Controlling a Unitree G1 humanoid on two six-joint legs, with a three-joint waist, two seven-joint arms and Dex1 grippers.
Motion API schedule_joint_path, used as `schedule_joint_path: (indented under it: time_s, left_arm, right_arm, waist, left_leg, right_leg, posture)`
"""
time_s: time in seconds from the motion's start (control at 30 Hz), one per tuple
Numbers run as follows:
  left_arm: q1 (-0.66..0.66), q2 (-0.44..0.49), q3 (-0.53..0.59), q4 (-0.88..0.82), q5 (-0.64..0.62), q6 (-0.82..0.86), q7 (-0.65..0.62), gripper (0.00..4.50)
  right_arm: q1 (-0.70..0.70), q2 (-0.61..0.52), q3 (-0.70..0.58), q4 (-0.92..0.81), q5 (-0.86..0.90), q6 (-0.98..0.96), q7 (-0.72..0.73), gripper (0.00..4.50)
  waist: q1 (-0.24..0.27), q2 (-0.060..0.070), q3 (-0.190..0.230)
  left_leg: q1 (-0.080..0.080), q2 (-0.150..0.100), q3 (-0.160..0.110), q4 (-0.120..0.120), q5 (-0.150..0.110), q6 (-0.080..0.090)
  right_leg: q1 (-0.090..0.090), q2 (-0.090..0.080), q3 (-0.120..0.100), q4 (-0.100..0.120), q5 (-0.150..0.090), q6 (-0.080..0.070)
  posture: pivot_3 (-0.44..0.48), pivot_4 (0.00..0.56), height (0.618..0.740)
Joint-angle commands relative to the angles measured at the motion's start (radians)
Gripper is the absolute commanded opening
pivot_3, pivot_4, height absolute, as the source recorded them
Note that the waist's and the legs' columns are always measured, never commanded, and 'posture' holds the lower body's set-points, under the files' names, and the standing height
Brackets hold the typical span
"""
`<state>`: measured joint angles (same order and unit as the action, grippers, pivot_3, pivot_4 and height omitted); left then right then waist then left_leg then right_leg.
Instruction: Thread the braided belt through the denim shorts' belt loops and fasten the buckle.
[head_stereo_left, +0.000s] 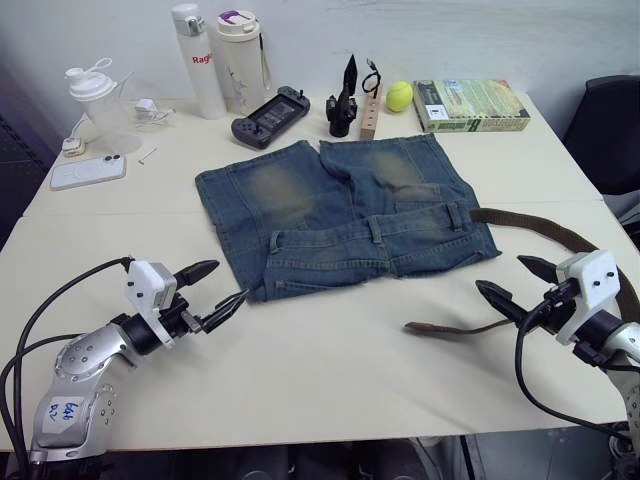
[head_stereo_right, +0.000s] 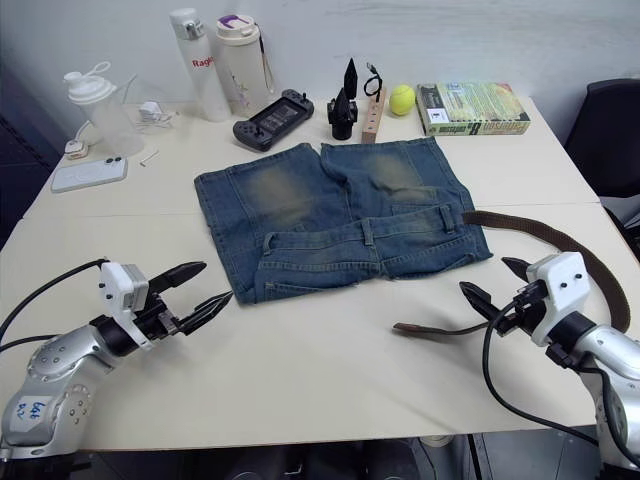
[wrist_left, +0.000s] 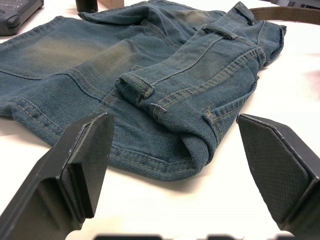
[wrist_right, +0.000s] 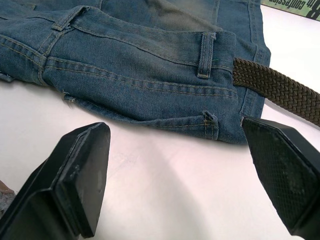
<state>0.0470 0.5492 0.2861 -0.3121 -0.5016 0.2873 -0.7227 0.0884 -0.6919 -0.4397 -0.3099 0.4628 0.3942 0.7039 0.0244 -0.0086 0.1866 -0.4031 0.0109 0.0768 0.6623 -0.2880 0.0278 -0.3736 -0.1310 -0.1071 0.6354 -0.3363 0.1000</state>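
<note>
Denim shorts (head_stereo_left: 345, 215) lie flat mid-desk (head_stereo_left: 320, 370), waistband toward the robot. Braided belt (head_stereo_left: 560, 240) emerges at the shorts' right waistband corner, curves along the desk's right side, and its tan tip (head_stereo_left: 432, 327) lies just beside the right gripper (head_stereo_left: 512, 283), the nearer arm. Left gripper (head_stereo_left: 218, 288) fingers are spread, empty; right likewise. The right wrist view shows the weave beside a belt loop (wrist_right: 205, 55).
</note>
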Motion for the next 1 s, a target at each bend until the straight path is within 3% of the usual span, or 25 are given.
schedule_joint_path:
  time_s: [0.03, 0.73, 0.83, 1.0]
  left_arm:
    - [0.005, 0.008, 0.011, -0.026, -0.007, -0.009, -0.002, 4.26]
    - [-0.019, 0.032, -0.006, -0.024, -0.022, -0.002, -0.053, 4.26]
    - [-0.027, 0.071, -0.035, -0.02, -0.041, 0.016, -0.131, 4.26]
    - [-0.041, 0.214, -0.098, -0.061, -0.088, 0.063, -0.346, 4.26]
  right_arm:
    - [-0.007, 0.005, -0.009, -0.017, 0.012, -0.014, -0.001, 4.48]
    - [-0.014, -0.036, 0.008, -0.017, 0.024, 0.016, 0.053, 4.48]
    - [-0.007, -0.098, 0.0, -0.03, 0.06, 0.052, 0.139, 4.48]
    - [0.015, -0.339, 0.022, 0.028, 0.088, 0.119, 0.415, 4.48]
  waist:
    - [0.0, 0.0, 0.0]
    - [0.0, 0.0, 0.0]
    - [0.001, 0.0, 0.0]
    - [-0.002, 0.001, 0.0]
  left_leg:
    - [0.0, 0.0, 0.0, 0.0, 0.0, 0.0]
    - [0.0, 0.0, 0.0, 0.0, 0.0, 0.0]
    - [0.0, 0.0, 0.0, 0.0, 0.0, 0.0]
    - [0.0, 0.0, 0.001, 0.0, -0.001, 0.0]
  right_leg:
    - [0.0, 0.0, 0.0, 0.0, 0.0, 0.0]
    - [0.0, 0.0, 0.0, 0.0, 0.0, 0.0]
    - [0.0, 0.0, 0.0, 0.0, 0.0, 0.0]
    - [0.0, 0.0, 0.0, -0.002, 0.0, 0.0]
  posture:
    - [0.0, 0.15, 0.724]
    - [0.0, 0.15, 0.724]
    - [0.0, 0.15, 0.724]
    - [0.0, 0.15, 0.724]
